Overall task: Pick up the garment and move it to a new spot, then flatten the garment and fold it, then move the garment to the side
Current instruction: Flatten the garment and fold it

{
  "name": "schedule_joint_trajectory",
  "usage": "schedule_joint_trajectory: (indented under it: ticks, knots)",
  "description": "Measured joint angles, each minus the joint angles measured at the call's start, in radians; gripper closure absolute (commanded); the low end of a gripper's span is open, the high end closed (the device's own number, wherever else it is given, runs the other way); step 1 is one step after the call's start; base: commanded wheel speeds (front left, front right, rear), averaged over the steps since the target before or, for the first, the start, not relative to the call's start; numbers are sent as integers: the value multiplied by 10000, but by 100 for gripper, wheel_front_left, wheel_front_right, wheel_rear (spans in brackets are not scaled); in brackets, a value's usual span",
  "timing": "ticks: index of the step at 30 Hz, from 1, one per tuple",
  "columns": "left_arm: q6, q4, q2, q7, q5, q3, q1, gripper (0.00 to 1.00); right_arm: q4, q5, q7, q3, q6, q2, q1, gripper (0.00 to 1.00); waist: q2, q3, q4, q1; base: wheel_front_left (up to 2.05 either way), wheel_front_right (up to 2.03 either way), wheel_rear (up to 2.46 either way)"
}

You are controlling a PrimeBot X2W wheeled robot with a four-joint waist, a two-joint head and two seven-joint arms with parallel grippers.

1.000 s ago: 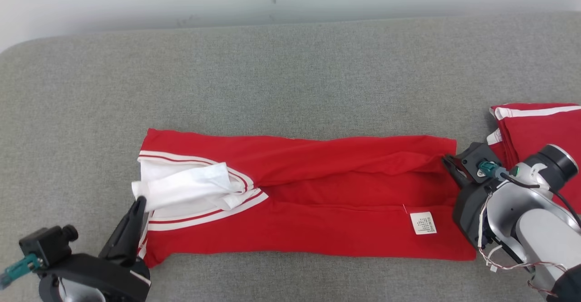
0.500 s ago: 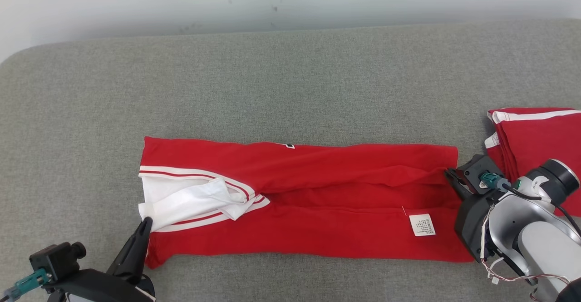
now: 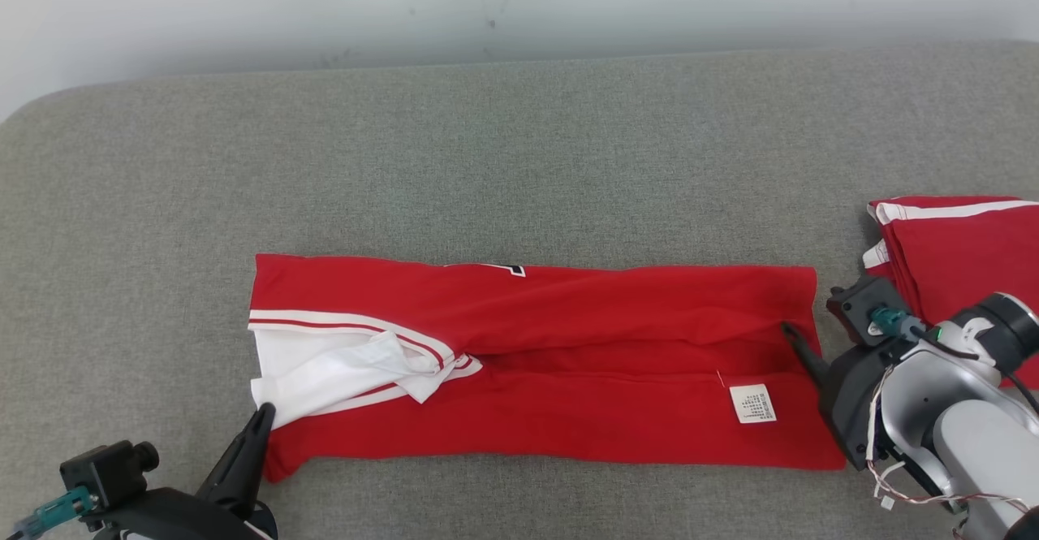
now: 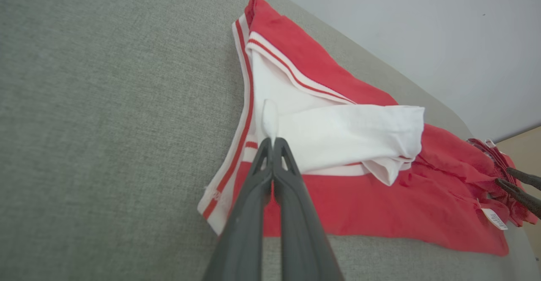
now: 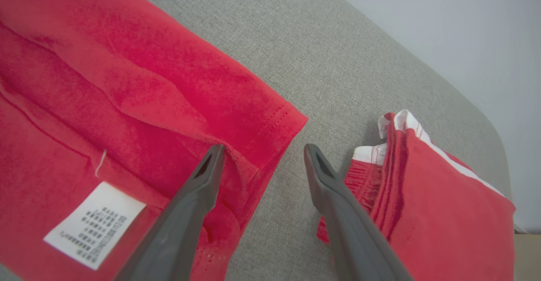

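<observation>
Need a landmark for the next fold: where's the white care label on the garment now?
Head view: the white care label lies on the red garment, near its right end, just left of the right hand.

The garment (image 3: 568, 410) is showing red with white bands, its sleeve (image 3: 325, 369) is showing white, its label (image 3: 752, 403) white with dark print. The cushion (image 3: 487, 158) is looking grey.
</observation>
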Motion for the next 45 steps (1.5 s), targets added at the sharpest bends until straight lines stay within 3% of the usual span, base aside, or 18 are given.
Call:
schedule_joint_trajectory:
  ticks: [5, 6, 7, 14, 24, 27, 35, 40, 45]
  knots:
    - [2, 73, 2, 0, -2, 2, 16, 99, -291, 155, 31, -320, -255, -67, 56, 0, 0, -28, 1, 0, 0, 0, 0]
    - [2, 94, 2, 0, -13, 12, 56, 53, -387, 176, 21, -405, -299, -96, 98, 0, 0, -37, -1, 0, 0, 0, 0]
    - [4, 111, 2, 0, -40, 15, 129, 0, -481, 180, 17, -462, -366, -121, 133, 0, 0, -45, -5, 0, 0, 0, 0]
    - [268, 230, -46, -52, -63, 121, 358, 0, -1024, 276, -157, -771, -704, -134, 194, 0, 1, -84, -50, 0, 0, 0, 0]
    - [851, -100, -303, -1563, 161, 855, 412, 0, -1712, 497, -1064, -1388, -1151, 270, 708, 0, 1, -269, -57, 0, 0, 0, 0]
    - [1191, -527, -339, -2130, 738, 1110, 446, 0, -2023, 825, -1687, -1820, -1306, 596, 1105, 0, 1, -373, -22, 0, 0, 0, 0]
    - [1964, -1749, -803, -2130, 2449, 1051, 470, 0, -2395, 1455, -3452, -2892, -1480, 2056, 2101, 0, 1, -798, 125, -1, 0, 0, 0]
    - [2130, -2305, -907, -2127, 3427, 947, 482, 0, -2163, 1685, -4257, -3076, -1482, 2782, 2722, 0, 0, -1150, 180, -1, 0, 0, 0]
    - [2130, -2382, -677, -2127, 4077, 575, 643, 0, -1921, 1693, -4955, -3149, -1482, 3083, 2821, 0, 0, -1444, 136, -1, 0, 0, 0]
